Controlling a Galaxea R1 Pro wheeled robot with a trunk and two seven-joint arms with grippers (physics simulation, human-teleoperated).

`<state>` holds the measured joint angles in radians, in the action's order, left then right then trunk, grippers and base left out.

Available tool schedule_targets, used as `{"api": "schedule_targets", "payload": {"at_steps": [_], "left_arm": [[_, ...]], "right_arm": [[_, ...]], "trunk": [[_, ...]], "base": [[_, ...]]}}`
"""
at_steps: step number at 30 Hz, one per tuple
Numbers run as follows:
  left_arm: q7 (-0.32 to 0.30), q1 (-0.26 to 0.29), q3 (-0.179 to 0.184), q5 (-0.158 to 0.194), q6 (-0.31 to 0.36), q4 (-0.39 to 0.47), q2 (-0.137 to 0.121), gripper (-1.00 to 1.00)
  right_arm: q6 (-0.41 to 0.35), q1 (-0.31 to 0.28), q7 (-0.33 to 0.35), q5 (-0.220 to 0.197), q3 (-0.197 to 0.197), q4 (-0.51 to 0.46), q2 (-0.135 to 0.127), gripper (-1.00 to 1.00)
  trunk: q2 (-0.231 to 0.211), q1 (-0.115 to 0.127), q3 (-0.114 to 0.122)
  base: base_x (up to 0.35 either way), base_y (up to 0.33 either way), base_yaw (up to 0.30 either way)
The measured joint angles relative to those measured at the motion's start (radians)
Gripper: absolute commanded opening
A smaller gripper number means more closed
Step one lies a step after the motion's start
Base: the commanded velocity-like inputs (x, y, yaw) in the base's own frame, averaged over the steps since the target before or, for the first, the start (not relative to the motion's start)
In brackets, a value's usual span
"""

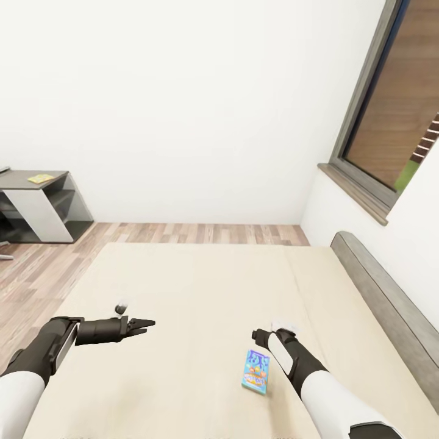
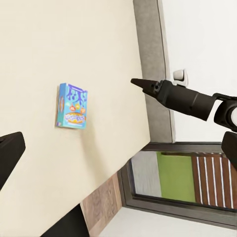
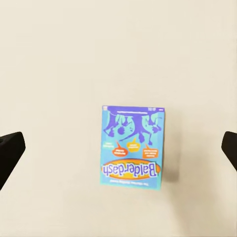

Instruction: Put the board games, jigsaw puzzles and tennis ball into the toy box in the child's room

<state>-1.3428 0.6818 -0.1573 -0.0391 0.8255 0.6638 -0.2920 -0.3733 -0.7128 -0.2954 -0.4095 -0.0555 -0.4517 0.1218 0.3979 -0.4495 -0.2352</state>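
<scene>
On the bed [image 1: 201, 286], a small blue board game [image 1: 256, 371] lies flat on the beige mattress, near the head view's lower edge and just beside the right forearm. Above it, the right hand [image 3: 118, 148] points straight down with its dark fingertips [image 3: 10, 148] spread wide at either side of the box, touching nothing. Out to the side, the left hand [image 1: 143, 324] reaches level across the mattress, well apart from the game; its fingers are parted. By the far wall stands the bench [image 1: 36, 201], with a flat yellow piece [image 1: 41, 178] on its dark top.
</scene>
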Motion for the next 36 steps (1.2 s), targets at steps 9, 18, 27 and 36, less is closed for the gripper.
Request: {"api": "schedule_targets", "payload": {"at_steps": [9, 18, 27, 36], "left_arm": [[-0.003, 0.0, 0.0, 0.0, -0.002, 0.0, -0.001, 1.0], [-0.002, 0.0, 0.0, 0.0, -0.002, 0.0, 0.0, 1.0], [-0.001, 0.0, 0.0, 0.0, -0.001, 0.0, 0.004, 1.0], [0.0, 0.0, 0.0, 0.0, -0.001, 0.0, 0.007, 1.0]], "right_arm": [[0.0, 0.0, 0.0, 0.001, 0.0, 0.001, -0.001, 1.0], [0.0, 0.0, 0.0, 0.001, 0.0, 0.001, -0.003, 1.0], [0.001, 0.0, 0.0, 0.001, 0.0, 0.001, -0.003, 1.0], [0.001, 0.0, 0.0, 0.001, 0.0, 0.001, -0.004, 1.0]], "trunk": [[0.0, 0.0, -0.015], [0.0, 0.0, -0.029], [0.0, 0.0, -0.044], [0.0, 0.0, -0.059]], "base": [[0.0, 0.0, 0.0], [0.0, 0.0, 0.0], [0.0, 0.0, 0.0], [0.0, 0.0, 0.0]]}}
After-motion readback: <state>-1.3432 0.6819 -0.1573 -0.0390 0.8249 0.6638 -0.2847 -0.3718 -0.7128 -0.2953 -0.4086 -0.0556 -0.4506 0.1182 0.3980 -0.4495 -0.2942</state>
